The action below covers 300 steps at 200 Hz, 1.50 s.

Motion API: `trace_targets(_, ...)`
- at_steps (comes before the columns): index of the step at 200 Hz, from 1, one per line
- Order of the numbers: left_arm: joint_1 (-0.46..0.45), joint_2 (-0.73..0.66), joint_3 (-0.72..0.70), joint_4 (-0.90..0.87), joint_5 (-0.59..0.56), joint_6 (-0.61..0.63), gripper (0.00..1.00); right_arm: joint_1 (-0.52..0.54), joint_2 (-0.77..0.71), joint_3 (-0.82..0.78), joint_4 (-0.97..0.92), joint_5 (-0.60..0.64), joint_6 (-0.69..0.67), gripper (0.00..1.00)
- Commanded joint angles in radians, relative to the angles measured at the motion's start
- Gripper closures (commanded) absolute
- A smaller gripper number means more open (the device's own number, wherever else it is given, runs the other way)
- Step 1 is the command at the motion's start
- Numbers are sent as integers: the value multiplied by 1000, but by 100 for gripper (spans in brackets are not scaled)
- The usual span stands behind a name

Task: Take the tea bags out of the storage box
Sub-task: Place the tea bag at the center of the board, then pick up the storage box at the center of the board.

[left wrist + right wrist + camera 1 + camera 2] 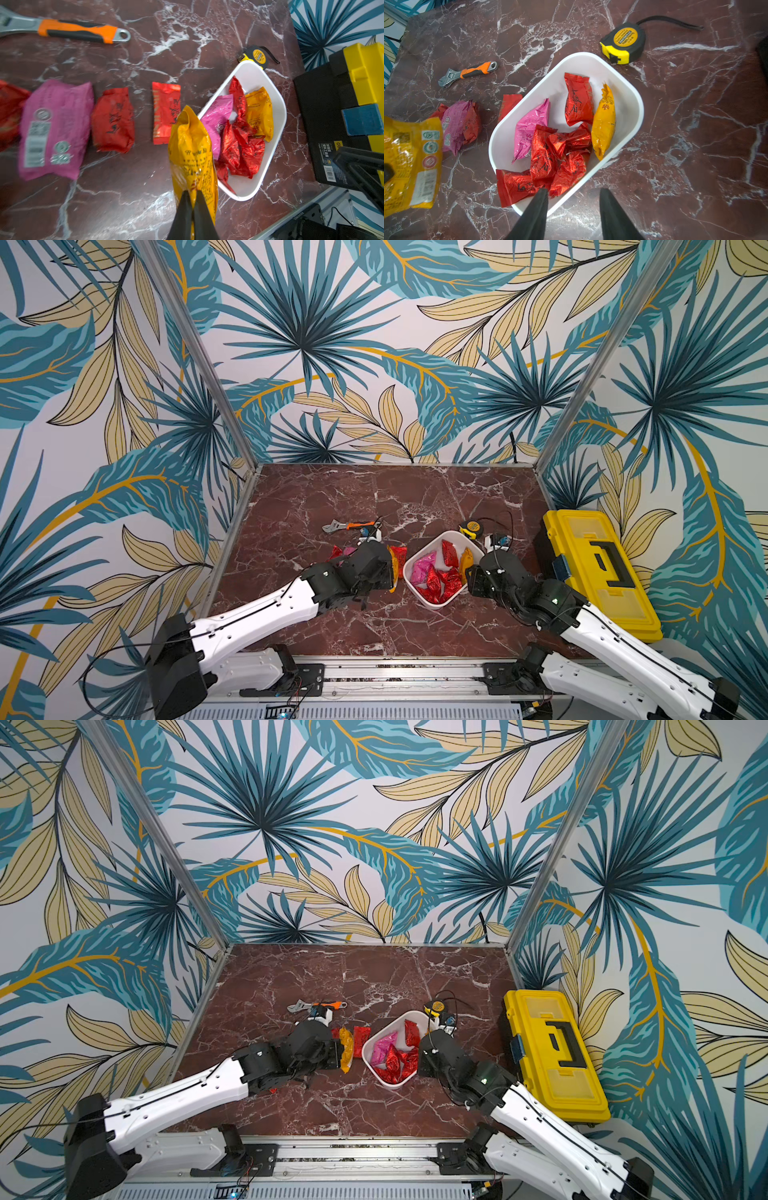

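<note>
Where the red-brown marble table (374, 497) meets leaf-patterned wallpaper walls (311, 344), the white storage box (453, 539) sits mid-table, with a yellow toolbox (598, 568) at its three o'clock. The left claw (192, 192) is clamped on a yellow tea bag (191, 149) at the box's nine o'clock. The right claw (574, 190) stands open over its near rim. Pink and red tea bags (56, 128) on the table show plainly from the left wrist, while the arm mostly hides them in both top views.

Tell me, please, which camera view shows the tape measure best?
The right wrist view: the tape measure is close, whole, with label and strap clear. The left wrist view shows it small, beyond the box; in both top views it is tiny.
</note>
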Motion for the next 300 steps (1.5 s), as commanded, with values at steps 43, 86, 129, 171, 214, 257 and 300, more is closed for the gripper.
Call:
trace_targets(43,30,-153,-212,-205,-136,-127,92,-2,94,-51,158,-78,57,54)
trace_targets(86,74,-185,-313,-148,-126,-110,87,-3,134,-77,196,-90,93,54)
trace_targets(129,96,-176,-310,-143,-132,-79,46,-3,200,-54,203,-127,82,53)
trace_targets(171,96,-235,-189,-147,-143,-10,34,-10,295,4,134,-107,105,53)
trace_targets(214,95,-179,-92,34,-90,67,33,-140,298,-6,18,-114,258,53)
trace_targets(257,97,-40,-12,150,-23,117,33,-267,237,-18,-69,-120,271,51)
trace_targets(300,96,79,28,247,79,123,34,-418,242,-22,-66,-173,244,50)
